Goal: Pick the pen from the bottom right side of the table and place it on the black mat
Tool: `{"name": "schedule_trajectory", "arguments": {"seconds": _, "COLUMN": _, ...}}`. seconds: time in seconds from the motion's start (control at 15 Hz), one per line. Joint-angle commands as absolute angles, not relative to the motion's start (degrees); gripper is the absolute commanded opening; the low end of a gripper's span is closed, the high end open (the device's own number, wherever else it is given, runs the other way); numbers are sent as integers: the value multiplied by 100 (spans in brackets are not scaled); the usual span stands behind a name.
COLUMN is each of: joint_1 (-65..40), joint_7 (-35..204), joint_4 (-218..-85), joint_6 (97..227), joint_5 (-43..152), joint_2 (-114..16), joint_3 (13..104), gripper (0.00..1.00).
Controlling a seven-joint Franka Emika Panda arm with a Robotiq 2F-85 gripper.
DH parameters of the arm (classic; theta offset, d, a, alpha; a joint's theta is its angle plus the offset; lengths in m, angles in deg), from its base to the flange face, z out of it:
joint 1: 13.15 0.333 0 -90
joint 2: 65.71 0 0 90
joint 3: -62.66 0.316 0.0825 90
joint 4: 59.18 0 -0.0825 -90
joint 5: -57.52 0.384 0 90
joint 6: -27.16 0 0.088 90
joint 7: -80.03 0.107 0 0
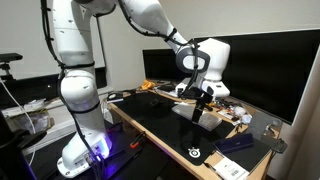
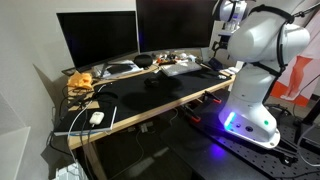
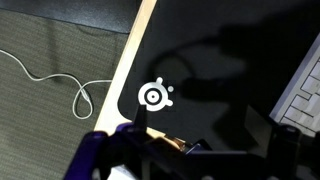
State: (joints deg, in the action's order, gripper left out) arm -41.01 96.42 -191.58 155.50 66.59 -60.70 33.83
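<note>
The black mat [image 1: 165, 128] covers most of the light wood table [image 1: 150, 148]; its white round logo [image 3: 153, 95] shows in the wrist view close to the table's edge [image 3: 128, 75]. My gripper [image 1: 203, 108] hangs low over the mat beside a white keyboard [image 1: 188, 112]. From the wrist, the gripper [image 3: 205, 127] is open, its dark fingers wide apart over bare mat. A small tan piece [image 3: 165, 142] lies by the gripper's body; I cannot tell what it is. I cannot make out the pen in any view.
Two dark monitors [image 2: 100, 38] stand at the back with clutter [image 1: 232, 112] in front of them. A small dark pad with white cards [image 1: 232, 168] lies at the table's near corner. A white cable [image 3: 55, 80] lies on the carpet. The robot's base [image 2: 245, 120] stands beside the table.
</note>
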Motion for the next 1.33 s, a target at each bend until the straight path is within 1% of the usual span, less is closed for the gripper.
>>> {"name": "schedule_trajectory", "arguments": {"seconds": 0.0, "joint_1": -4220, "joint_7": 9814, "joint_4": -19009, "joint_6": 15674, "joint_5": 7083, "joint_2": -5901, "joint_3": 3322, "gripper": 100}}
{"name": "schedule_trajectory", "arguments": {"seconds": 0.47, "joint_1": -4483, "joint_7": 9977, "joint_4": -18505, "joint_6": 15856, "joint_5": 7767, "joint_2": -5125, "joint_3": 3195, "gripper": 100}}
{"name": "schedule_trajectory", "arguments": {"seconds": 1.0, "joint_1": -4592, "joint_7": 10720, "joint_4": -18389, "joint_6": 16945, "joint_5": 7923, "joint_2": -4230, "joint_3": 3207, "gripper": 100}}
{"name": "schedule_trajectory", "arguments": {"seconds": 1.27, "joint_1": -4554, "joint_7": 10935, "joint_4": -18484, "joint_6": 17257, "joint_5": 7868, "joint_2": -4006, "joint_3": 3182, "gripper": 100}}
